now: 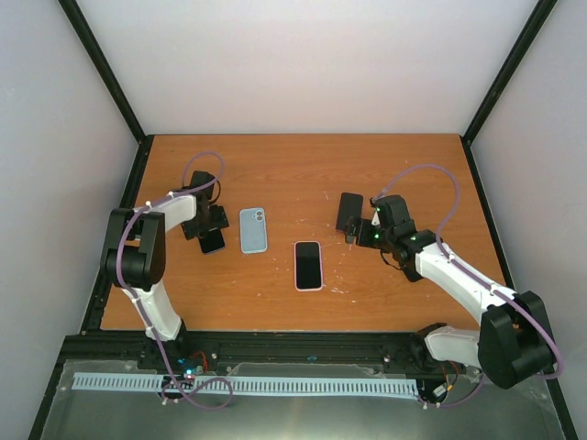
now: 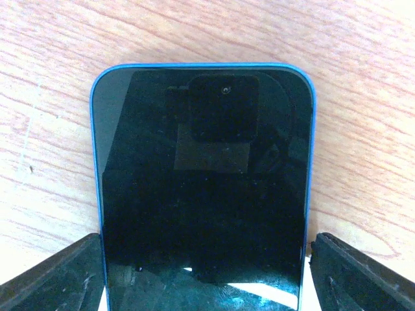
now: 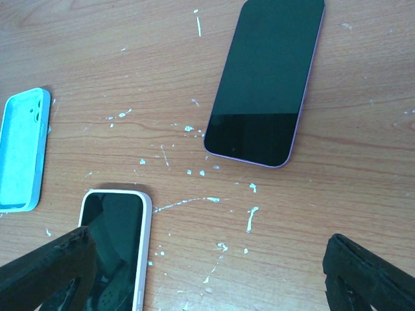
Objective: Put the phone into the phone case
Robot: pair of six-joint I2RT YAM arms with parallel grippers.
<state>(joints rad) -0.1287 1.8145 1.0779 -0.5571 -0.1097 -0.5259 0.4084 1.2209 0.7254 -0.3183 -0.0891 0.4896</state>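
On counter, left side | left fingers astride phone, not clamped | right fingers wide, empty | phone looks rigid, slick: pinch long edges

On the wooden table lie a pink-edged phone and a purple-edged phone.

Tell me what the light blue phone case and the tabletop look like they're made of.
Phone case: probably soft silicone or rubbery plastic. It looks matte, shows no glare and has rounded molded edges.
Tabletop: wood-grain surface, possibly laminate or veneer. It has a faint sheen, regular reddish-brown grain and white scuff marks.
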